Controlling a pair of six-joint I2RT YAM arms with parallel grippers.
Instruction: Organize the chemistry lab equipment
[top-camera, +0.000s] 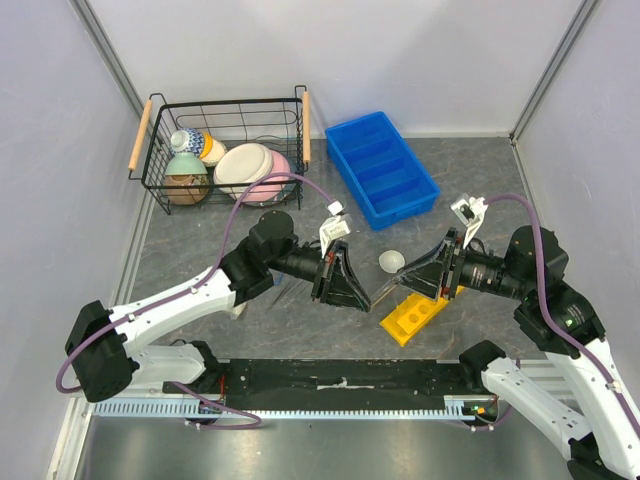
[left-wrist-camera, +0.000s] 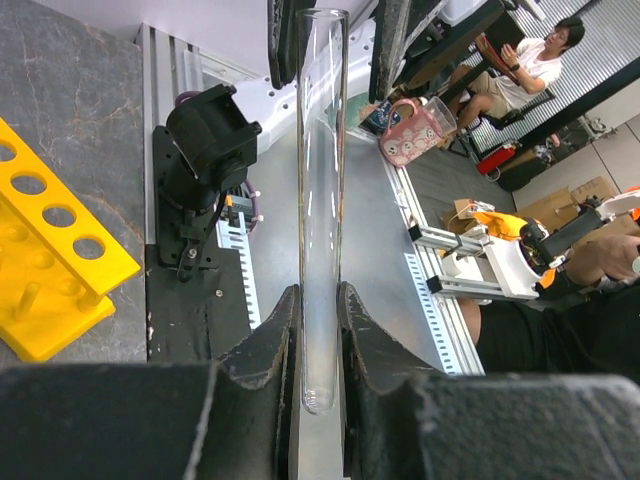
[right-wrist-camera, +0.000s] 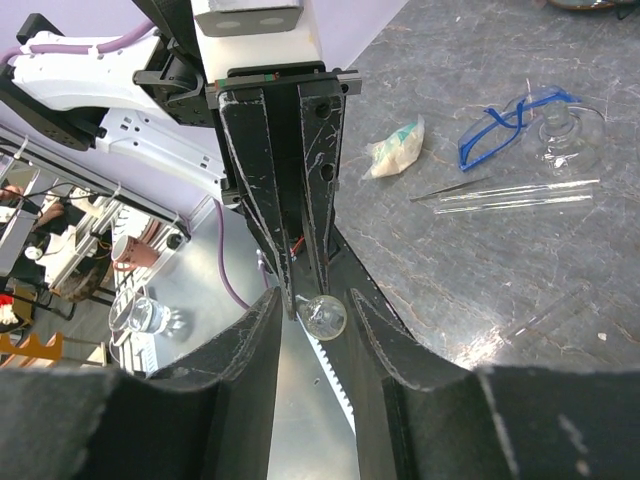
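While aloft, tube (left-wrist-camera: 322, 200) in left pincer (left-wrist-camera: 318, 310).

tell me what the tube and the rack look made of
Tube: looks like clear glass, smooth and glossy. The background shows straight through it, though clear plastic cannot be ruled out.
Rack: opaque yellow plastic by the look, moulded in one even colour with round holes and a dull sheen.

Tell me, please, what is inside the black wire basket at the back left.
The wire basket holds ceramic ware: a green bowl, a cream bowl beside a pink bowl, and cups behind them. Whatever lies beneath them is covered.
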